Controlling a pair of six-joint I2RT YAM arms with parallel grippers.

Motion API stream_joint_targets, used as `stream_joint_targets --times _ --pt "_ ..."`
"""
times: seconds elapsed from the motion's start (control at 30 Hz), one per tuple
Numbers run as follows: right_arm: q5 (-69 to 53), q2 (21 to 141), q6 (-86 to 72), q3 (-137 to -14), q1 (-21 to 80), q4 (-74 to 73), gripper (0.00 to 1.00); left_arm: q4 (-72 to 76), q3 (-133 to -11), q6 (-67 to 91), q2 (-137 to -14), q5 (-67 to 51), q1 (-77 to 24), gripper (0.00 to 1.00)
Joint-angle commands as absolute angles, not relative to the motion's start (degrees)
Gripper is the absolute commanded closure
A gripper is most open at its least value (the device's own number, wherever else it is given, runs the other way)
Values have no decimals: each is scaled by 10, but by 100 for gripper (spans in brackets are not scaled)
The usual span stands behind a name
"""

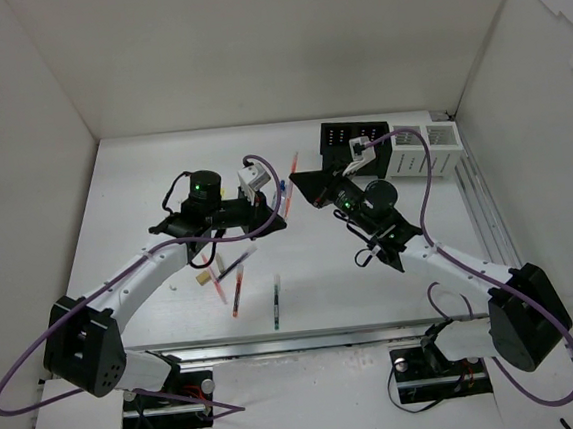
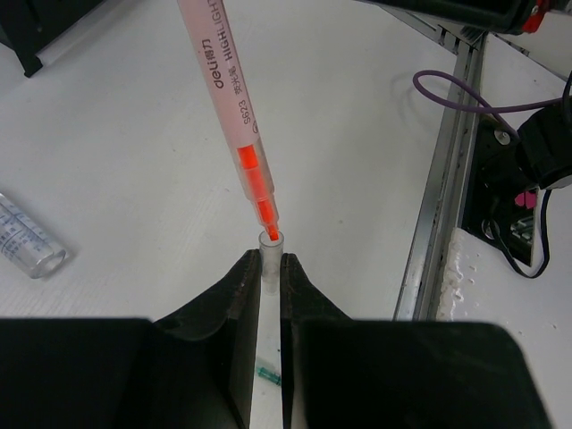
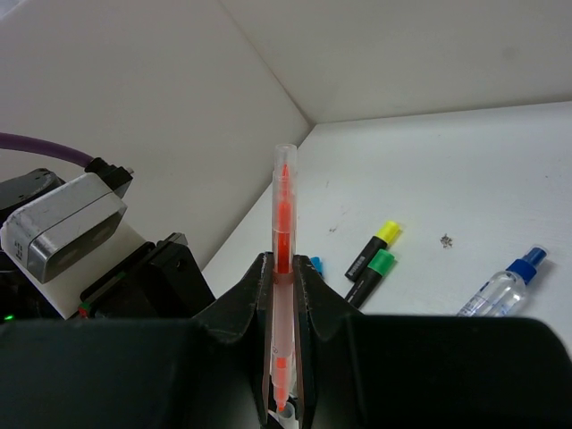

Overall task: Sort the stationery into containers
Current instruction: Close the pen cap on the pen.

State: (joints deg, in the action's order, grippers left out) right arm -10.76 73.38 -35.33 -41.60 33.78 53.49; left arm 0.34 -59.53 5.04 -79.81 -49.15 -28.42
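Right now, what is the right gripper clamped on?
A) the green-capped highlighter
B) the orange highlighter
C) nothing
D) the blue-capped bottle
B: the right gripper is shut around the orange highlighter, while the bottle and the green-capped highlighter lie loose on the table.

Bare table (image 1: 133, 178) far left, loose pens (image 1: 276, 304) front centre, containers (image 1: 408, 164) crowding back right.

— Where is the orange highlighter (image 2: 232, 98) found?
— It is held above the worktop (image 1: 164, 185), its tip set at the mouth of a clear cap (image 2: 270, 246).
— And the rest?
— A yellow-capped highlighter (image 3: 386, 234) and a green-capped highlighter (image 3: 380, 264) are laid side by side, and the blue-capped bottle (image 3: 500, 290) is laid near them. The black organiser (image 1: 340, 133) and two white bins (image 1: 409, 159) are set far right.
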Motion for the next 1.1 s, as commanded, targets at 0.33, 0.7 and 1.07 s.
stream_joint_targets --times 0.33,0.7,1.07 --pt "-108 722 -338 -417 343 603 100 52 -619 57 -783 -504 -280 98" --pt "-108 737 -343 -415 352 610 100 85 -614 77 -780 -501 -280 99" --pt "-127 758 -337 -413 359 615 100 126 -643 108 -790 -486 -275 100"
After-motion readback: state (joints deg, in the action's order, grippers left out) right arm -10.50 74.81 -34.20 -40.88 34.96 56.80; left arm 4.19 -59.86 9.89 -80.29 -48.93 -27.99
